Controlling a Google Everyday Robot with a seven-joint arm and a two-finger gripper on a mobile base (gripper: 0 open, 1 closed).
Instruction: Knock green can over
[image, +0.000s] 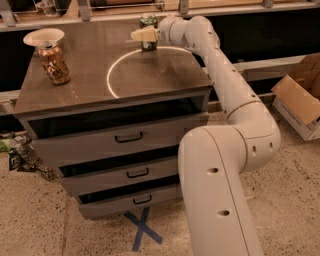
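The gripper (142, 34), how far open I cannot tell, sits across the upright green can (148, 21); a slow push might merely slide it, not topple it

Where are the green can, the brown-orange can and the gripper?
green can (148, 22), camera view, upper part
brown-orange can (53, 63), camera view, side wall
gripper (142, 35), camera view, pale tip in front of the green can

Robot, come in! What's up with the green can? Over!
Hand at green can, back of table. Can upright. Brown can far left, out of the way.
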